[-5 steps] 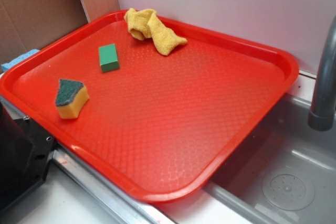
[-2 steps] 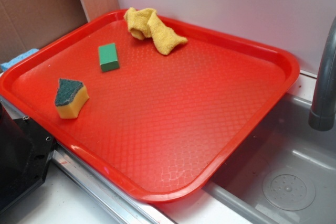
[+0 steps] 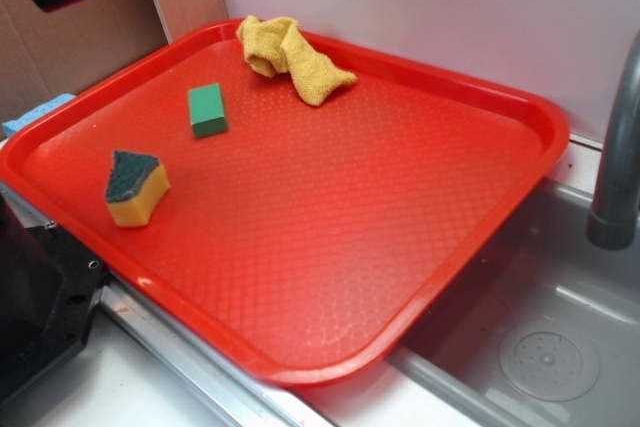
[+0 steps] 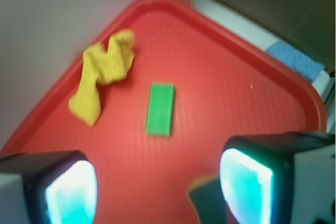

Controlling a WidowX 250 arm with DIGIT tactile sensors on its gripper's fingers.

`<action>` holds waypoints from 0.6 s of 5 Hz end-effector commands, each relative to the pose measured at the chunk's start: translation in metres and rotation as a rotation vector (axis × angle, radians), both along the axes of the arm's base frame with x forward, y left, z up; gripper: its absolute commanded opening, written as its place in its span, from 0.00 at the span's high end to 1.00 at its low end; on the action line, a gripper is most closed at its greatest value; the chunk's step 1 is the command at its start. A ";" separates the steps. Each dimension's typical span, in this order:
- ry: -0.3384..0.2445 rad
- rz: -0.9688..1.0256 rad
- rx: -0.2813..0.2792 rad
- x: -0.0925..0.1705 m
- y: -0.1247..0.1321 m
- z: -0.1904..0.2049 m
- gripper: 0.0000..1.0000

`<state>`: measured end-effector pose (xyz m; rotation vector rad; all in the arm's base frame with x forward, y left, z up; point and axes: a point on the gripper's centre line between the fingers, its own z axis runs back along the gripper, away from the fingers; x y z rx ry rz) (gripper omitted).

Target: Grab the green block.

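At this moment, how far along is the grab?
Barely started. Nothing is grabbed: the green block lies flat on the tray, untouched. The open pincer is high above, block ahead of it. Left: descend, straddle the block, close, lift.

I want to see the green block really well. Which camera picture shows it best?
The exterior view is sharper: the green block lies flat on the red tray, showing top and side. The wrist view shows it larger from above, but blurred.

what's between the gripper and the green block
Nothing: in the wrist view only bare red plastic tray separates the open gripper from the small green rectangular block.
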<state>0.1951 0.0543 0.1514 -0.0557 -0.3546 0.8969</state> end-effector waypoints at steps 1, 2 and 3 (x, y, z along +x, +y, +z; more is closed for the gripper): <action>-0.011 0.088 0.073 0.019 0.023 -0.033 0.00; 0.001 0.143 0.115 0.027 0.030 -0.055 0.00; 0.018 0.161 0.138 0.035 0.034 -0.072 0.00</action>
